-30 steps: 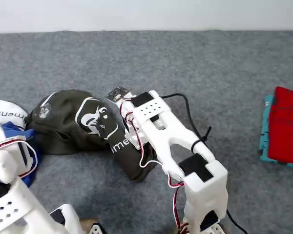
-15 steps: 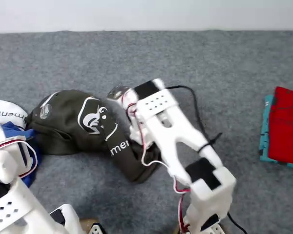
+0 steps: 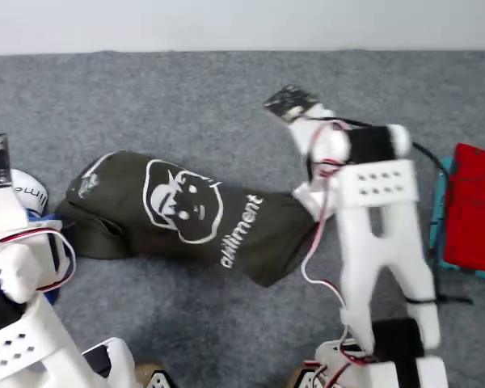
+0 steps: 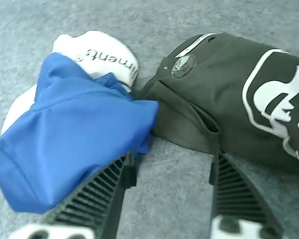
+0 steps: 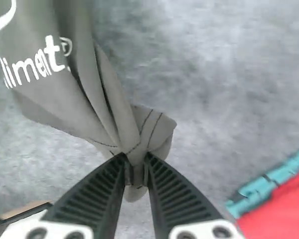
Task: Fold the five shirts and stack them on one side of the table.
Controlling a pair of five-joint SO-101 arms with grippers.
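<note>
**Dark shirt held at one end.** The right claw [image 5: 135, 162] is shown closed tight on a bunched corner of the dark shirt [image 3: 186, 214]. The fabric is pinched between the two fingers and hangs from them in gathered folds.

From this grip the shirt is drawn out across the table [image 3: 226, 105] toward the robot's left. Its long axis runs side to side, and its printed face is turned up. The far end, where the collar label can be seen, lies just beside the blue shirt [image 4: 74, 134] and touches its edge. The white shirt [image 4: 102, 52] is tucked partly under the blue one.

The left claw [image 4: 173, 159] is seen partly open, with nothing held. It is poised above the seam where the blue and dark shirts meet, and so is the nearer claw to the collar end.

The red shirt [image 3: 477, 206] is laid on the teal shirt [image 3: 440, 218] at the robot's right edge of the table, well apart from the dark shirt.

The next move is judged to depend on this axis. With one end held on the right, the collar end must be taken or pinned by the left claw before the shirt can be spread flat for folding.
</note>
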